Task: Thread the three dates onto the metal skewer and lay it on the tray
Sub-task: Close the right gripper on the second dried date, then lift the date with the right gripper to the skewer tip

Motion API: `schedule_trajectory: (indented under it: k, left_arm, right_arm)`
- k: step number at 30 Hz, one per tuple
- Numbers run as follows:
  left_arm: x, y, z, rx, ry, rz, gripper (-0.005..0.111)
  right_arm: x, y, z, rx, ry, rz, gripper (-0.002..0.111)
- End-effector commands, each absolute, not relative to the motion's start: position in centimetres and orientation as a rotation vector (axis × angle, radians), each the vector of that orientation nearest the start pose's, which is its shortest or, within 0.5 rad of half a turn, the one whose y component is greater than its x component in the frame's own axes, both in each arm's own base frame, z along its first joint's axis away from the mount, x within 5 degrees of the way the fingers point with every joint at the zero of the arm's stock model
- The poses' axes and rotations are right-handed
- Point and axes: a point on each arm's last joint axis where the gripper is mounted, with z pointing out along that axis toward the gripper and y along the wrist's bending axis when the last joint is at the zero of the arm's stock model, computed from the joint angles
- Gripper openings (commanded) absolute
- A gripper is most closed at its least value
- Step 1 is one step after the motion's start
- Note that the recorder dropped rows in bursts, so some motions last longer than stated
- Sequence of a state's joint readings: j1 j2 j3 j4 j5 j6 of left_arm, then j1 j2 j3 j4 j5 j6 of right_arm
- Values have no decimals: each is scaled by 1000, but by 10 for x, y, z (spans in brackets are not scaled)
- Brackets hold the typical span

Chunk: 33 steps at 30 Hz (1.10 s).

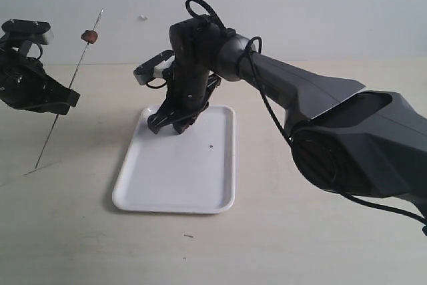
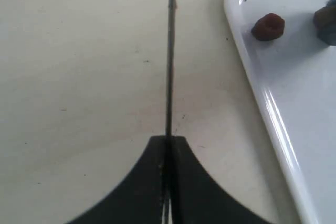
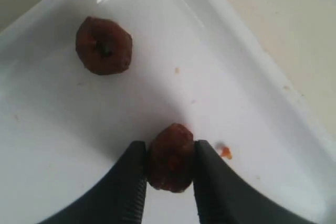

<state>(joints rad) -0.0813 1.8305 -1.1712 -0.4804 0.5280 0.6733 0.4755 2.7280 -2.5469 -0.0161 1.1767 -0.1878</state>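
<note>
Exterior view, near to far: bare surface (image 1: 280, 238) in front, then the tray (image 1: 170, 198) mid-scene, w/ the right end effector (image 1: 175, 125) down in its far-left corner. Right wrist view shows that end effector (image 3: 169, 174) clamped on one date (image 3: 169, 163), fingers either side, date sitting on or just off the tray floor (can't tell which). A second date (image 3: 103, 44) lies loose on the tray beyond it, apart from the fingers; nothing else in the tray but specks.

Left of the tray, the left end effector (image 1: 57, 106) is raised, closed on the metal skewer (image 1: 73, 75). Its long axis runs steeply, tilted up toward the far right. Third date (image 1: 89, 35) already threaded near the upper tip.

Key relation: the free tip is up and left of the gripped date, so the right arm likely has to lift and carry it left to meet that tip along the rod's axis.
</note>
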Motion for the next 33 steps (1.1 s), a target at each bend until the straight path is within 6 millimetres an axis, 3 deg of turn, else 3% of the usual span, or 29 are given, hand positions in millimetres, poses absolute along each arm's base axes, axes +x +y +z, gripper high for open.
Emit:
schedule_trajectory:
  k: [1, 5, 7, 13, 21, 26, 29, 33]
  left_arm:
    - [375, -51, 195, 493, 2532, -251, 0]
    - [374, -52, 194, 495, 2536, -255, 0]
    - [373, -52, 194, 503, 2550, -266, 0]
    - [371, -53, 193, 522, 2566, -278, 0]
    - [366, -54, 191, 610, 2600, -302, 0]
    - [358, -59, 190, 934, 2551, -325, 0]
    - [358, -59, 190, 1019, 2512, -305, 0]
    - [357, -71, 190, 1134, 2443, -282, 0]
  right_arm:
    - [489, 249, 147, -914, 2664, 33, 29]
    - [487, 249, 177, -895, 2615, 49, 29]
    - [483, 252, 193, -852, 2610, 220, 25]
    - [485, 246, 208, -753, 2599, 570, 24]
    - [505, 195, 224, -556, 2551, 869, 24]
    - [515, 151, 232, -486, 2489, 986, 24]
    - [520, 129, 228, -427, 2489, 1003, 24]
    - [522, 116, 224, -408, 2429, 1119, 24]
